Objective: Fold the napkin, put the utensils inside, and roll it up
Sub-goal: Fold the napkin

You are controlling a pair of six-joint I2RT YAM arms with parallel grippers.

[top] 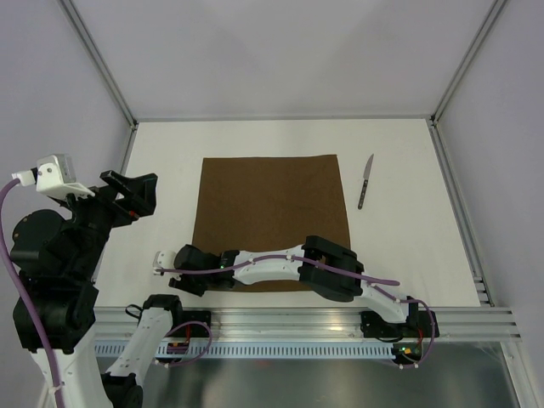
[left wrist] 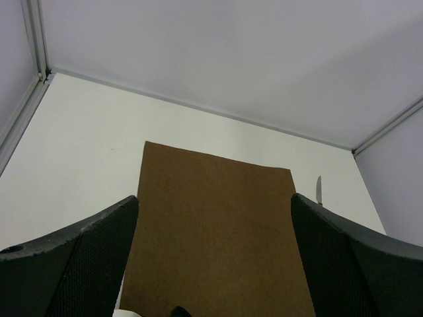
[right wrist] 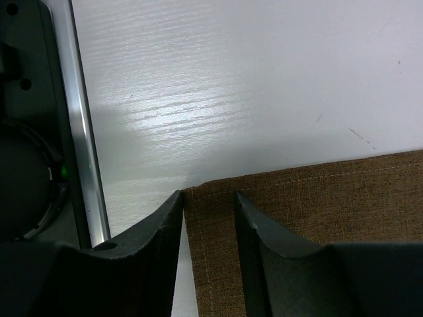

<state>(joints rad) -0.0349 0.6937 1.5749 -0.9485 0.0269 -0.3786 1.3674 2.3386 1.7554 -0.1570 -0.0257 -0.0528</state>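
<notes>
Two grippers to report. My right gripper [right wrist: 207, 195] is down at the surface [right wrist: 231, 86], its fingers [right wrist: 145, 238] narrowed to roughly half with a gap showing between them. The near corner of the napkin [right wrist: 317, 218] lies flat in that gap, with one finger over bare surface just outside the edge and the other over cloth. I see no pinch yet. My left gripper [left wrist: 215, 198] hangs high with its jaws spread wide, holding nothing, and the napkin lies spread out below and ahead of it.

The napkin looks thin, soft and light, a fine weave lying without a wrinkle. I judge it will sag the instant it is lifted. The corner under the right gripper is the sensible hold, taken close to the edge so only one layer comes up.

The knife [top: 365, 181] lies well away from the right gripper, past the cloth's opposite side and apart from it. It looks slim and stiff, and the blade is probably slippery, so it is best taken across the handle.

The surface is white, smooth and a little glossy, so the cloth may slide. Pale walls [top: 280, 51] and metal rails [top: 456, 208] enclose it.
</notes>
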